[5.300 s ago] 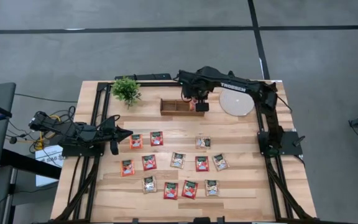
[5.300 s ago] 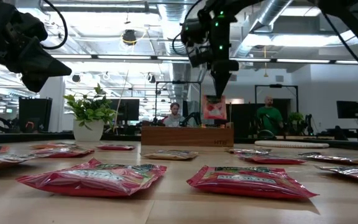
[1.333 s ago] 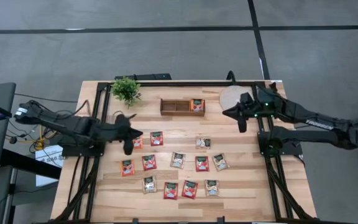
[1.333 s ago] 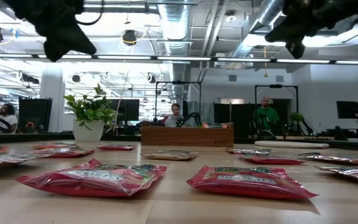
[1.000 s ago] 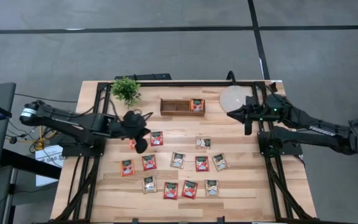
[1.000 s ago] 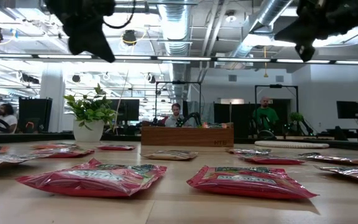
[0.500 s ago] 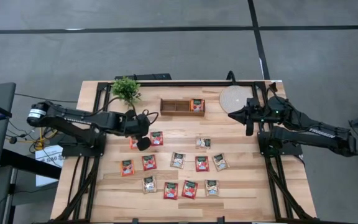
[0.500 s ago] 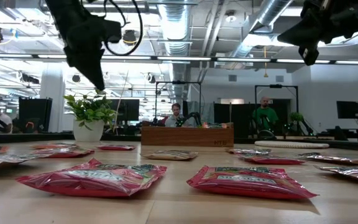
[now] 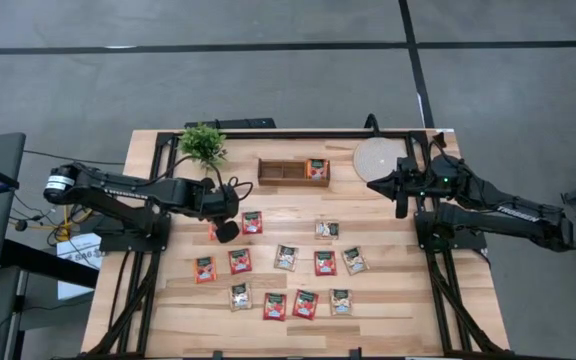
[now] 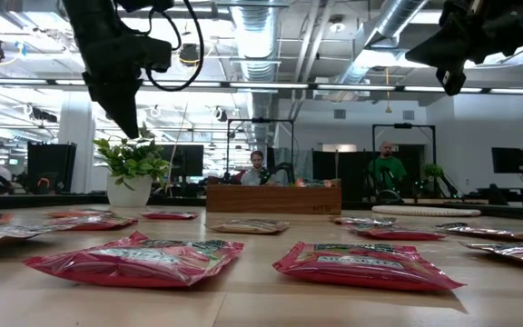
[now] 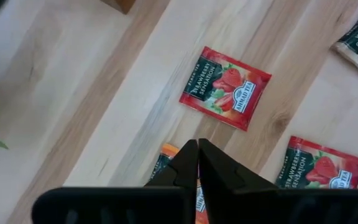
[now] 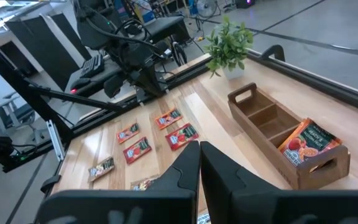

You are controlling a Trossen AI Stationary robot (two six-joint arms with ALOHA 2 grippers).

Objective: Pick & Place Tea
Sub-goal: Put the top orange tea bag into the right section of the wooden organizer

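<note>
Your left gripper (image 9: 224, 231), fingers pressed together and holding nothing, hangs over the orange sachet (image 9: 214, 232) at the left end of the spread; in its wrist view that sachet (image 11: 180, 180) lies directly beneath the fingertips, its edges slanted to the jaw line. More tea sachets (image 9: 284, 258) are scattered mid-table, one already standing in the wooden tray (image 9: 282, 172). Your right gripper (image 9: 400, 208), also closed and empty, waits well apart, beside the pale disc (image 9: 376, 157).

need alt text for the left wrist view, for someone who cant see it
The left gripper, fingers shut, points down at a wooden table over an orange tea sachet it partly hides. A red strawberry sachet lies just beyond, another red sachet to one side.
</note>
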